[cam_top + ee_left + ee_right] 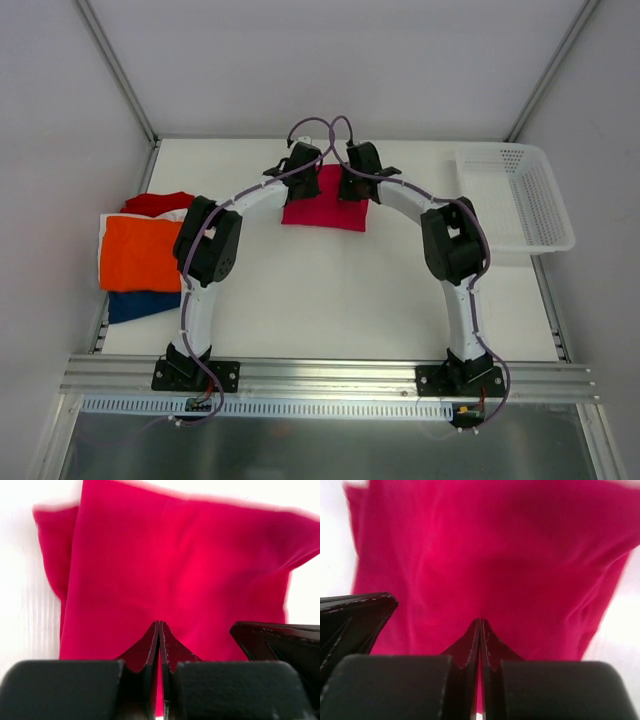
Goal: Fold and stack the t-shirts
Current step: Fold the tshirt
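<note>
The magenta-pink t-shirt (pixel 322 210) lies folded into a small rectangle at the middle far part of the table. It fills the left wrist view (pixel 175 565) and the right wrist view (pixel 490 555). My left gripper (pixel 303 178) and right gripper (pixel 352 183) are side by side over its middle. In the wrist views the left gripper (pixel 159 624) and the right gripper (pixel 480 621) have their jaws together, tips down at the smooth cloth, with no fold seen pinched between them. A stack at the left holds orange (pixel 140 252), red (pixel 158 203), dark blue (pixel 140 305) and white (pixel 103 225) shirts.
A white perforated basket (pixel 515 195) stands at the far right edge of the table. The shirt stack overhangs the left edge. White walls and metal frame posts enclose the table. Each gripper's body shows in the other's wrist view.
</note>
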{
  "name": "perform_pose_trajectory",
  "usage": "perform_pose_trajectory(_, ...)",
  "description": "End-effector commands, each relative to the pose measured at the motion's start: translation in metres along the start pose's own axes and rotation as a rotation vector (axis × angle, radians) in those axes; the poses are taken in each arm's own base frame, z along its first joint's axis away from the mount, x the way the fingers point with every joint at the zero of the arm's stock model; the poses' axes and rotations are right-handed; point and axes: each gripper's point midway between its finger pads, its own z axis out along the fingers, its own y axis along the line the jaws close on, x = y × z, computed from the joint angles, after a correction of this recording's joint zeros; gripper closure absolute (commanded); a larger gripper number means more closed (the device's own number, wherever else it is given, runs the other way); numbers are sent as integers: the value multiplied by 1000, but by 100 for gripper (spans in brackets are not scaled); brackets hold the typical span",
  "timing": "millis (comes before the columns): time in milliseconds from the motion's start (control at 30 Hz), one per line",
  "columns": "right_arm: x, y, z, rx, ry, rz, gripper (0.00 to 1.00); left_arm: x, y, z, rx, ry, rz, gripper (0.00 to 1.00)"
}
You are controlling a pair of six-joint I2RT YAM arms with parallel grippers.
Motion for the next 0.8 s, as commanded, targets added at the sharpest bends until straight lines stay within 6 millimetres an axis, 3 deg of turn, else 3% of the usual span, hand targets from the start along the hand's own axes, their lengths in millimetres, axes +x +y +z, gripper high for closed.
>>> perform_pose_trajectory(0,33,12,-4,-62,131,70,99,22,7,-8,-5,78,-67,100)
perform_pose_trajectory(33,37,14,-9,-63,139,88,99,43,16,-8,-29,121,-83,100)
perform_pose_trajectory(67,46,11,-11,-57,154,99,100,47,18,-14,-32,126,-91,100)
perform_pose_trajectory(100,70,0,-11,-24,192,110,99,56,19,-18,-38,141,-96,100)
perform_pose_trajectory(133,74,4,-20,-22,190,123,100,76,28,-20,-69,174,-106,100)
perform_pose_trajectory(167,83,2,-23,-15,202,122,100,81,29,-27,-72,179,-111,100)
perform_pose_trajectory(200,108,-6,-27,25,241,111,99,102,34,-31,-95,212,-109,100)
perform_pose_trajectory(267,120,-6,-40,42,248,102,99,114,39,-42,-129,211,-106,100)
perform_pose_trajectory(300,144,-12,-45,71,284,84,100,136,45,-49,-159,241,-101,100)
perform_pose_trajectory(367,151,-7,-60,68,272,71,99,146,50,-60,-186,232,-95,100)
perform_pose_trajectory(400,155,-14,-65,114,256,56,100,164,58,-67,-209,258,-80,100)
perform_pose_trajectory(433,174,-16,-72,132,279,38,99,169,52,-76,-202,255,-80,100)
perform_pose_trajectory(500,180,-11,-87,150,252,3,100,192,61,-89,-233,277,-80,100)
perform_pose_trajectory(533,193,-16,-93,172,267,-15,99,196,54,-101,-217,270,-73,100)
perform_pose_trajectory(567,192,-16,-100,191,245,-11,100,203,56,-107,-230,266,-67,100)
perform_pose_trajectory(600,200,-12,-106,190,249,-31,99,218,64,-115,-254,276,-77,100)
perform_pose_trajectory(633,212,-16,-111,206,263,-41,99,219,62,-126,-251,264,-82,100)
perform_pose_trajectory(667,214,-18,-115,229,247,-36,100,234,65,-136,-257,277,-56,100)
perform_pose_trajectory(733,227,-16,-126,238,242,-58,99,238,65,-149,-264,252,-78,100)
perform_pose_trajectory(767,224,-10,-134,241,198,-62,99,250,71,-159,-286,258,-68,100)
